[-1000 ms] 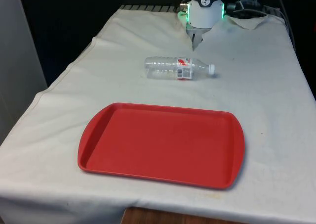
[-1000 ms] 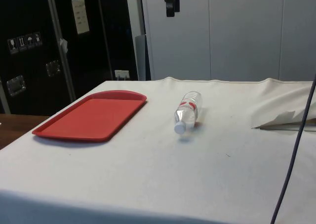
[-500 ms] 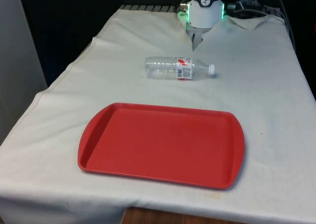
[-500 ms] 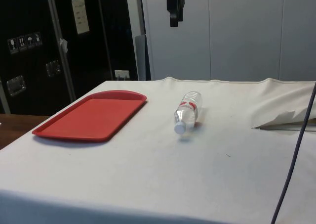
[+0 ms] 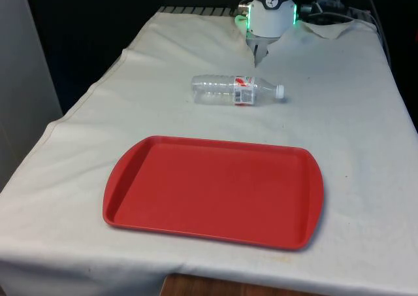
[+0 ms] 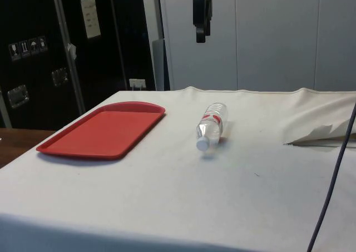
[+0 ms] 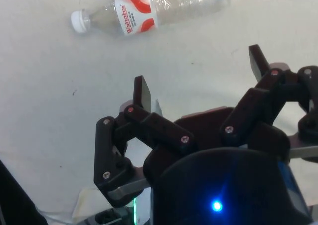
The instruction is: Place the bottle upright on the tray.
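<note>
Front view: the bottle [image 5: 236,90] is being shown lying on its side on the white cloth [image 5: 366,132], its white cap turned toward the front view's right and its red-and-white label near the neck. The red tray [image 5: 213,191] is being seen nearer the camera, well apart from the bottle, with a bare strip of cloth lying between them. The tray's raised rim is running unbroken all round, and its flat floor is carrying nothing. Open cloth is lying on both sides of the tray and of the bottle, out to the table's edges.

From the side, the gripper [image 6: 201,38] is being held high above the table, over the far side of the bottle, with clear air below it. In the wrist view, the gripper [image 7: 199,76] is being held spread wide, nothing being gripped between its fingers [image 7: 142,92], and the bottle [image 7: 158,9] is lying on the cloth beyond the fingertips, touched by neither.
</note>
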You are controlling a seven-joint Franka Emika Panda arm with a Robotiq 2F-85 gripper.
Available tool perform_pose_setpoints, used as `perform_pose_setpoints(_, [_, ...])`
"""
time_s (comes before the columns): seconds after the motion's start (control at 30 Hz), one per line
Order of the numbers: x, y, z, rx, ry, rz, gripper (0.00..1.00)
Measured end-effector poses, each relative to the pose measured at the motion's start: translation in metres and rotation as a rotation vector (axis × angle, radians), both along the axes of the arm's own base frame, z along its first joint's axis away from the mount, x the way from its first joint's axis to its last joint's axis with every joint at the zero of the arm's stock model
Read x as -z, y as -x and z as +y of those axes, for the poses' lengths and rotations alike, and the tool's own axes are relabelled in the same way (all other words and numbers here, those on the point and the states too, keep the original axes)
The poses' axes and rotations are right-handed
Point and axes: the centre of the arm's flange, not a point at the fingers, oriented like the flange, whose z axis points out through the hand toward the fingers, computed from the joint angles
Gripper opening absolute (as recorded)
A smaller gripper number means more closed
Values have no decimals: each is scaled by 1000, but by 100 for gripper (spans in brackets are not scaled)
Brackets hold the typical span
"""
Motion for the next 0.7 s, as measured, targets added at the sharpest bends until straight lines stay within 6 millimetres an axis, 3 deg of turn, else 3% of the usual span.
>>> perform_pose_setpoints(0.7, [10, 8, 29, -69, 20, 5, 100])
